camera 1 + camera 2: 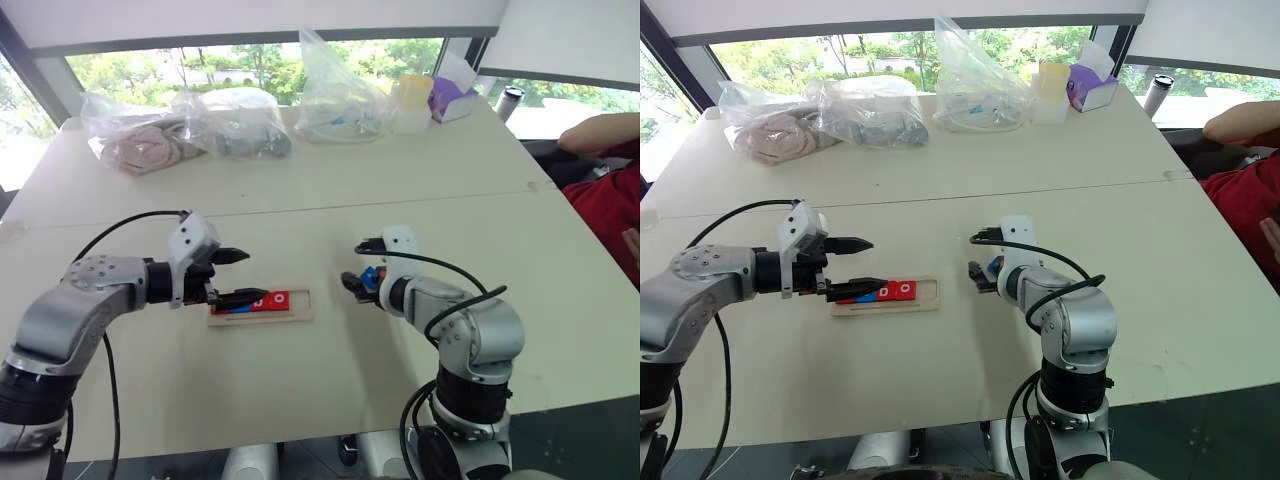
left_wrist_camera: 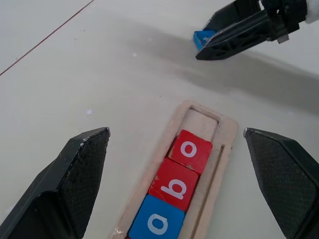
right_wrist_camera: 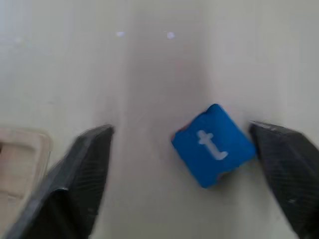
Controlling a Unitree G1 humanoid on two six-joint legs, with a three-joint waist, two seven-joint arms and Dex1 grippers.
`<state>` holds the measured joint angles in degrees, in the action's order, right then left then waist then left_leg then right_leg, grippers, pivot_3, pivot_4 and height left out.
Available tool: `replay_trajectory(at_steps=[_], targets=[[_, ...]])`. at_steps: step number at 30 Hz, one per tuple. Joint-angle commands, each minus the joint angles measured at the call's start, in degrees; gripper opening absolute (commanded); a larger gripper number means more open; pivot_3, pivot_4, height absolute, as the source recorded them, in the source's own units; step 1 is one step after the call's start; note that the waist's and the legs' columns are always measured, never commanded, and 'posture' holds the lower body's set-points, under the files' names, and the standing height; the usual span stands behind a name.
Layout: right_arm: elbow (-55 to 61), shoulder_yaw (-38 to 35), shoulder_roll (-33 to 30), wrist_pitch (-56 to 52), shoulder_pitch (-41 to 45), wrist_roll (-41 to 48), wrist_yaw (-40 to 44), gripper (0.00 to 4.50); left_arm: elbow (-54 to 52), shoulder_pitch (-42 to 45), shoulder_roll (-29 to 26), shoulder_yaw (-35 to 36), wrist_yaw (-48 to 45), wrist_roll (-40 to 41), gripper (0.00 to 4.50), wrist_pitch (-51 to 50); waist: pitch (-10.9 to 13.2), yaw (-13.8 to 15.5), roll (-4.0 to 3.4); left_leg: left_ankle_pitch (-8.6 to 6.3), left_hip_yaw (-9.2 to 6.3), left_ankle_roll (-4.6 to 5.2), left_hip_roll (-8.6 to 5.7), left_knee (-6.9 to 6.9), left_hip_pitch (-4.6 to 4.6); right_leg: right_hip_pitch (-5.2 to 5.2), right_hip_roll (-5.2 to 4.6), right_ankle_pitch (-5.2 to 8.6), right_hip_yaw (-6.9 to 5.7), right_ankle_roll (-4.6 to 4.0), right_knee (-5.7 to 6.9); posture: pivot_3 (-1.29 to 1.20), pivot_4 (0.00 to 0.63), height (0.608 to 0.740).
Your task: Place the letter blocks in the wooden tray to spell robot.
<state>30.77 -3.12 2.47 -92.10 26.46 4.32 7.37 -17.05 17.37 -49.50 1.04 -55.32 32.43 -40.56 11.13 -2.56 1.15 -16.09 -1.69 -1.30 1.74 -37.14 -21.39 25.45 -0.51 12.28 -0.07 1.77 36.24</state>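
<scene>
A light-wood tray (image 2: 225, 149) is seen holding a red block with a white "o" (image 2: 191, 150), a red block with a white "b" (image 2: 175, 184) and a blue block with a white "a" (image 2: 157, 222). A blue block marked with a white "t" (image 3: 214, 144) is shown on the off-white surface (image 1: 420, 200). Black fingers (image 2: 75, 179) are carried by both grippers.

Head stereo pair looking down; close wrist views sharing wooden tray (image 2: 199, 169).
</scene>
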Motion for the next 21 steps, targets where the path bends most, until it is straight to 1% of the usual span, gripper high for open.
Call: replay_trajectory(at_steps=[1, 3, 4, 7, 8, 9, 10, 12, 14, 15, 18, 21], targets=[[2.31, 0.41, -7.26, 1.37, 3.40, 2.49, 3.16, 4.49, -0.06, 0.60, -0.72, 1.09, -1.05, -0.73, 4.50, 1.48, 0.01, 0.04, -0.01, 0.00, 0.01, 0.00, 0.00, -0.01, -0.01, 0.00, 0.00, 0.00, 0.00, 0.00, 0.00, 0.00, 0.150, 0.740], [2.95, 2.50, -13.97, 4.51, 4.50, 4.18, 6.40, 4.49, -0.18, 0.42, -0.87, 1.41, -1.43, -0.76, 4.50, 1.44, 0.01, 0.16, -0.01, 0.00, 0.01, 0.00, -0.04, -0.04, -0.03, -0.01, -0.03, 0.01, 0.00, -0.01, -0.02, 0.00, 0.150, 0.740], [2.03, 2.52, -17.74, 7.05, 5.25, 6.44, 10.44, 4.49, -0.40, 0.32, -1.14, 1.76, -1.88, -0.43, 4.50, 1.26, 0.01, 0.14, -0.01, 0.00, 0.01, 0.00, -0.04, -0.04, -0.03, -0.01, -0.04, 0.02, 0.00, 0.00, -0.03, 0.00, 0.150, 0.740], [-2.74, 2.51, -29.02, 19.55, 5.63, 12.43, 25.04, 4.49, -1.33, 0.12, -2.12, 2.67, -3.22, 0.79, 4.50, 0.48, 0.02, 0.02, 0.01, 0.00, 0.04, 0.01, -0.05, 0.00, -0.03, -0.03, -0.03, 0.04, 0.01, 0.03, -0.12, 0.00, 0.150, 0.740], [-5.20, 2.51, -33.12, 24.38, 5.20, 14.23, 31.41, 4.49, -1.40, 0.09, -2.56, 2.76, -3.56, 0.75, 4.50, 0.54, 0.02, 0.00, 0.02, -0.01, 0.04, 0.01, -0.05, 0.01, -0.03, -0.03, -0.01, 0.05, 0.01, 0.06, -0.11, 0.00, 0.150, 0.740], [-9.39, 3.28, -37.47, 32.62, 4.96, 13.57, 37.17, 4.49, -1.25, -0.03, -3.12, 2.85, -3.94, 0.43, 4.50, 0.85, 0.03, 0.00, 0.02, -0.01, 0.04, 0.02, -0.05, 0.04, -0.01, -0.03, 0.00, 0.05, 0.01, 0.10, -0.12, 0.00, 0.150, 0.740], [-12.51, 4.05, -40.42, 38.73, 4.88, 13.04, 41.02, 4.49, -0.96, -0.24, -3.62, 3.05, -4.39, 0.19, 4.50, 1.25, 0.03, 0.01, 0.02, -0.02, 0.04, 0.03, -0.05, 0.06, -0.01, -0.04, 0.00, 0.06, 0.01, 0.13, -0.12, 0.00, 0.150, 0.740], [-21.07, 8.57, -46.73, 58.26, 3.88, 7.81, 49.33, 4.49, -0.97, -0.64, -4.23, 3.57, -4.57, 0.18, 4.50, 1.37, 0.04, -0.02, 0.03, -0.02, 0.05, 0.04, -0.04, 0.06, 0.00, -0.03, 0.02, 0.07, 0.01, 0.14, -0.12, 0.00, 0.150, 0.740], [-28.46, 12.39, -49.67, 71.41, 3.37, 4.46, 55.26, 4.49, -1.41, -1.11, -4.42, 4.07, -4.17, 0.32, 4.50, 1.23, 0.05, 0.00, 0.07, -0.02, 0.09, 0.04, -0.04, 0.05, 0.01, -0.04, 0.02, 0.09, 0.01, 0.13, -0.12, 0.00, 0.150, 0.740], [-31.96, 13.51, -49.89, 76.04, 3.82, 3.63, 57.27, 4.49, -1.81, -1.39, -4.39, 4.36, -3.91, 0.50, 4.50, 0.99, 0.05, -0.03, 0.08, -0.02, 0.09, 0.04, -0.04, 0.04, 0.01, -0.04, 0.02, 0.09, 0.01, 0.13, -0.12, 0.00, 0.150, 0.740], [-42.92, 14.93, -47.91, 87.22, 7.08, 3.64, 63.75, 4.49, -3.89, -2.75, -4.26, 5.77, -2.55, 1.42, 4.50, -0.37, 0.06, -0.19, 0.07, -0.02, 0.15, 0.04, -0.03, 0.02, 0.03, -0.03, 0.02, 0.05, 0.08, 0.17, -0.09, 0.00, 0.150, 0.740], [-52.22, 16.91, -45.99, 95.90, 10.78, 1.00, 66.25, 4.49, -5.75, -4.36, -4.58, 7.23, -1.63, 2.21, 4.50, -1.55, 0.09, -0.12, 0.05, -0.02, 0.18, 0.03, -0.02, -0.02, 0.03, -0.02, 0.02, -0.03, 0.11, 0.23, -0.04, 0.00, 0.150, 0.740]])
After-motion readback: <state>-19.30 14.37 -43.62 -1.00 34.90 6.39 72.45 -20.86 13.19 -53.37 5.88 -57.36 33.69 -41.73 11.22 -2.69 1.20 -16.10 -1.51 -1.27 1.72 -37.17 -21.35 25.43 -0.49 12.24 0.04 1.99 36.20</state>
